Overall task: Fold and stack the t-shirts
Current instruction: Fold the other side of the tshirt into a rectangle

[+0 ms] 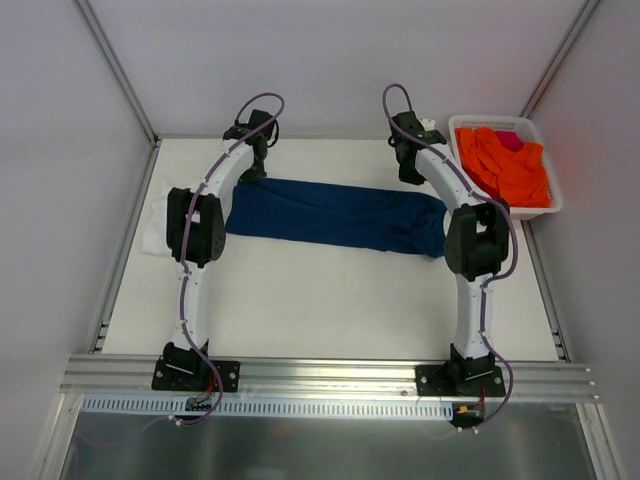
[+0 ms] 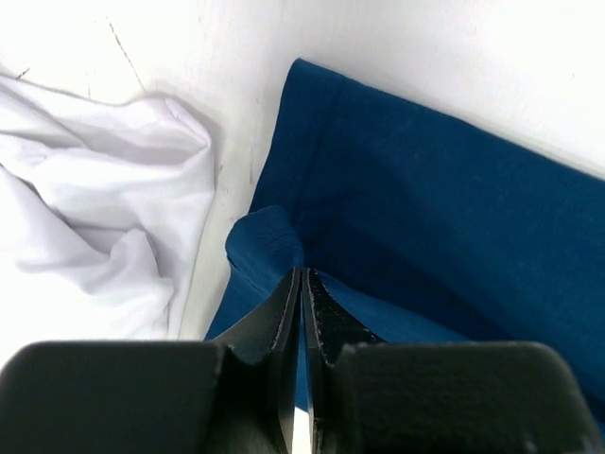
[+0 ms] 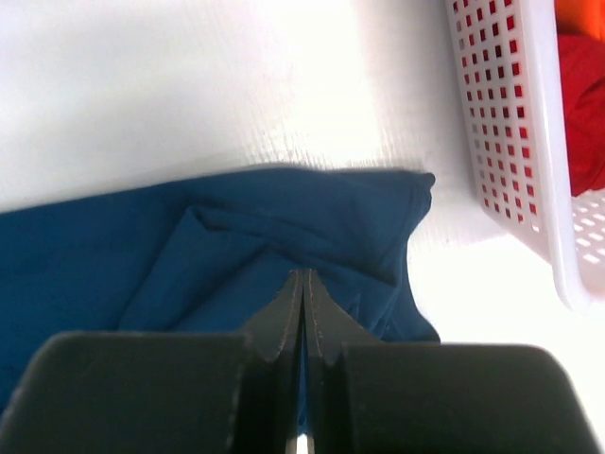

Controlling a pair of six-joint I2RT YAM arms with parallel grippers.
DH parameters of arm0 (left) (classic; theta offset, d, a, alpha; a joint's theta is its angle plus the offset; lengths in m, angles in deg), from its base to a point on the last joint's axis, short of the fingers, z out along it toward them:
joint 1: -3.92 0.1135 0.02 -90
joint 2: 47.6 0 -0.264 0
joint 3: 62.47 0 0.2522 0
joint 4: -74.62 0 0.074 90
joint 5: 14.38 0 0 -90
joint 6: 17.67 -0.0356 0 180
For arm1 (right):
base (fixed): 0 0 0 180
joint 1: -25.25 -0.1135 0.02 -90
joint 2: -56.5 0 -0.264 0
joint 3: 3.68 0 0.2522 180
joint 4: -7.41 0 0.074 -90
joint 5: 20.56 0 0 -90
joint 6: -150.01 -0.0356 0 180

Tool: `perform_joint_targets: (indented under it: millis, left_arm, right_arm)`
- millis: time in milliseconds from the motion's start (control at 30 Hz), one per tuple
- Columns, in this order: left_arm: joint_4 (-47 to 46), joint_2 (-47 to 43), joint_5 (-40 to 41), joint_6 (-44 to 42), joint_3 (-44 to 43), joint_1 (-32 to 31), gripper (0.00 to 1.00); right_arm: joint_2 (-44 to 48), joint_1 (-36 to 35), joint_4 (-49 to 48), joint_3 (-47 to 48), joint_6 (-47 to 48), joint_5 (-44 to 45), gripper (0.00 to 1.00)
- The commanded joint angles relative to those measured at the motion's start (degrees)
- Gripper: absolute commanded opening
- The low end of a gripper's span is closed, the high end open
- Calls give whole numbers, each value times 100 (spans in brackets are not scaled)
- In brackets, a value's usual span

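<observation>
The navy t-shirt (image 1: 330, 215) lies as a long band across the far half of the table (image 1: 320, 310), its long axis running left to right, with one short end at each arm. The left gripper (image 2: 302, 276) is empty above the cloth at the left end, and the right gripper (image 3: 302, 276) is above the right end likewise. The white t-shirt (image 2: 95, 189) lies crumpled just beside the left end, nearer the left arm, and the basket (image 3: 529, 142) stands by the right end.

White table (image 1: 330, 300), navy t-shirt (image 1: 330, 212) in a long band across its far half, white t-shirt (image 1: 155, 225) crumpled at the left edge, basket (image 1: 495, 120) seemingly on the far-right corner.
</observation>
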Motion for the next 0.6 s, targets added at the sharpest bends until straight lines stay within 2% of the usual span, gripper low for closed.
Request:
perform_joint_targets:
  millis: [0,33,167,200,400,533,567]
  left_arm:
    - [245,195,-115,-219,-348,114,6]
    - [245,230,-124,-228,-365,123,7]
    - [245,450,-141,-307,-628,123,35]
    - [237,459,-141,-298,-664,123,38]
    - [228,232,60,-105,-700,123,40]
    - [210,-348,61,228,-131,44,41]
    - [210,-602,78,273,2,0,42]
  right_arm:
    - [-270,121,394,447,207,-88,0]
    - [-323,130,394,465,224,-80,0]
    - [-569,156,342,518,233,25,0]
    - [-578,156,324,509,233,52,1]
    - [-175,139,219,185,180,-9,1]
    - [607,86,166,-474,137,-150,1]
    - [800,17,140,-675,136,-176,9]
